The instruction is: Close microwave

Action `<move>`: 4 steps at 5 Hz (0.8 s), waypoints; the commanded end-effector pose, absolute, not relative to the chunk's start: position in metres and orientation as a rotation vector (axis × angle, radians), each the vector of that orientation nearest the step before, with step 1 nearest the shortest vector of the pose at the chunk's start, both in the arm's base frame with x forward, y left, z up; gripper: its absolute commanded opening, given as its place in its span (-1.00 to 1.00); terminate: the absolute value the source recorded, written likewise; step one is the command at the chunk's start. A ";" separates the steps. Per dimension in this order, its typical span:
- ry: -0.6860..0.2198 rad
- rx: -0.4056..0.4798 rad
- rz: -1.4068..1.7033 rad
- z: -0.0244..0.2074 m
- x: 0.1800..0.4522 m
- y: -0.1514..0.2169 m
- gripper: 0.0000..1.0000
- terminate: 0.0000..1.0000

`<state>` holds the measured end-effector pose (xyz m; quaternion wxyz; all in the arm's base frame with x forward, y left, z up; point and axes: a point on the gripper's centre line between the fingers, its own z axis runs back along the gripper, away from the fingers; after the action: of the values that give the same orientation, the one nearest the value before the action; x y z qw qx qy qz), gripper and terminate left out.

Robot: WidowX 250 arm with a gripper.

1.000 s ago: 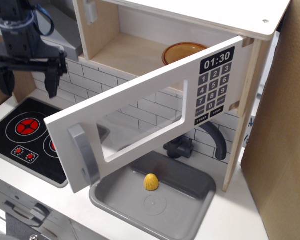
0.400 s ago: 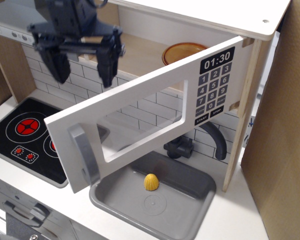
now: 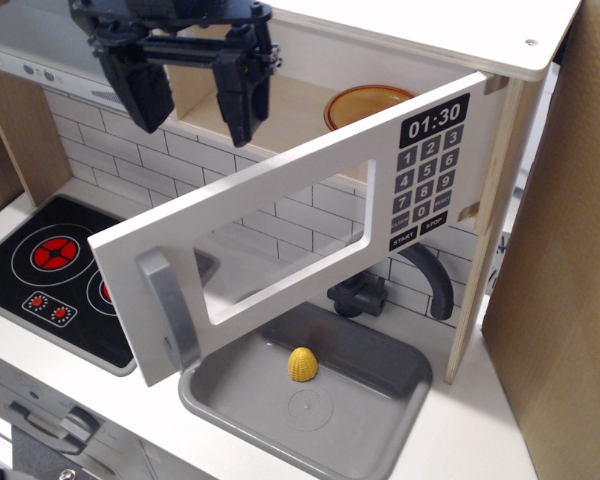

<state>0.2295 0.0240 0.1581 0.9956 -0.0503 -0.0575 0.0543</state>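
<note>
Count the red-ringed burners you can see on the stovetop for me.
2. One full burner sits at the stovetop's left; a second peeks out beside the open microwave door. More may be hidden behind that door.

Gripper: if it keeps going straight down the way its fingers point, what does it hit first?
Probably the top edge of the open microwave door. The gripper, jaws apart, points downward just above it. Depth is unclear from one view; it could pass behind the door toward the tiled wall.

toy play kitchen: stovetop (image 3: 50,265), sink (image 3: 310,395), tiled backsplash (image 3: 110,160).
</note>
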 end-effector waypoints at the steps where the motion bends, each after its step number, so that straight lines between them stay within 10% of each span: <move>1: -0.109 0.032 -0.080 0.152 0.224 0.018 1.00 -1.00; 4: -0.113 0.046 -0.064 0.141 0.236 0.030 1.00 -1.00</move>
<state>0.2353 0.0251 0.1273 0.9987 0.0184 -0.0342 -0.0330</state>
